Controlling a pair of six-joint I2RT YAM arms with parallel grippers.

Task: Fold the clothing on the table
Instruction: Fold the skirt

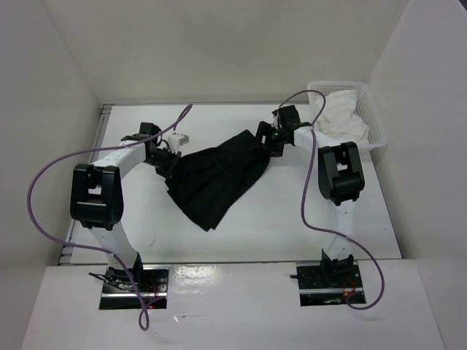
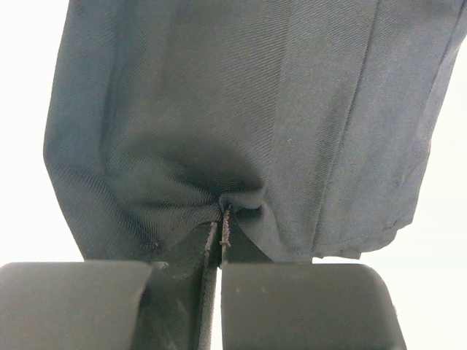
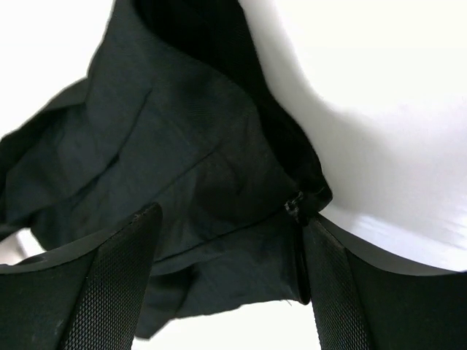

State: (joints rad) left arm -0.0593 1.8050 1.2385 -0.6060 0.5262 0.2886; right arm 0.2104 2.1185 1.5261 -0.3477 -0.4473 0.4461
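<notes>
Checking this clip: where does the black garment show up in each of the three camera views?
Top external: black garment at mid-table, slanting from upper right to lower left.
Left wrist: it fills the upper frame, pinched by the shut left gripper at bottom centre.
Right wrist: left and centre, between the open right gripper fingers.
Shared landmark: the white table bordering the cloth.

Garment [image 1: 219, 179] on table [image 1: 292, 222] between my left gripper [image 1: 171, 160] and right gripper [image 1: 265, 141]; basket [image 1: 373, 115] behind it at far right (cloth [image 1: 340, 111] inside).
</notes>
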